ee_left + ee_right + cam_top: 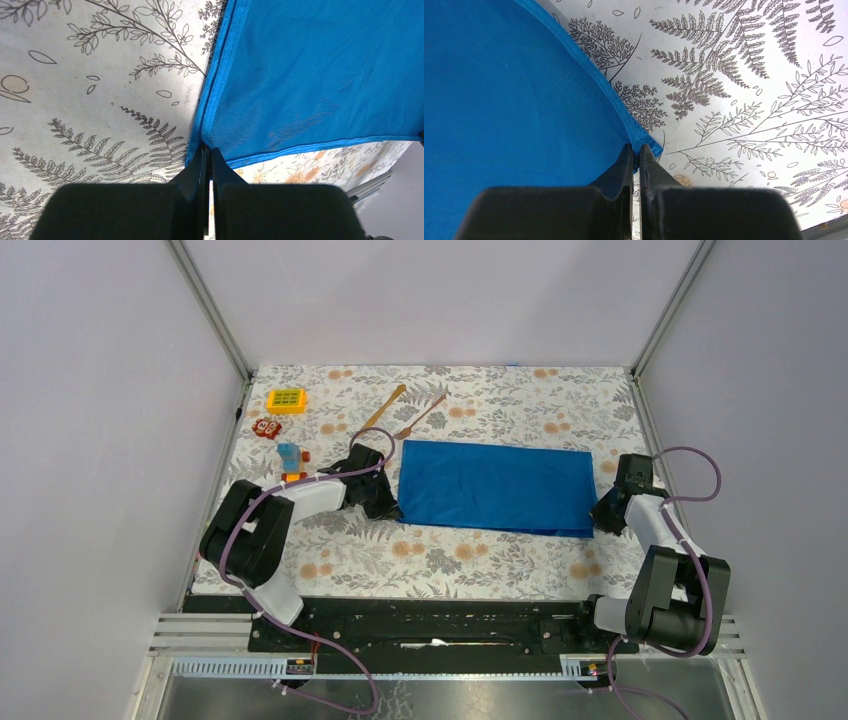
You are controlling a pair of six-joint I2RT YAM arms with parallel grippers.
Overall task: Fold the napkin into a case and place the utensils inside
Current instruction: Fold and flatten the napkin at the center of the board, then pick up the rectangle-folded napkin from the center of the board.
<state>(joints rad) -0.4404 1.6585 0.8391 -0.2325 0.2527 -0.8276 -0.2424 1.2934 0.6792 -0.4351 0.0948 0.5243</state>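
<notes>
top external shows one napkin (495,488), two utensils (384,407).

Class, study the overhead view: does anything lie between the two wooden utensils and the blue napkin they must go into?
Nothing visible does. The utensils lie on bare tablecloth just beyond the napkin's far left corner; the toys sit further left, out of that path.

Soft, even white light fills the booth from overhead, leaving only faint, short shadows on the floral tablecloth (430,555). The matte blue napkin (490,485) shows no glare, and its weave reads sharply in the 2 wrist views. There the black left gripper (208,150) and right gripper (636,149) loom close and dark, with little surface detail. The overhead view is crisp, its frame rails (215,310) splaying toward the corners.
</notes>
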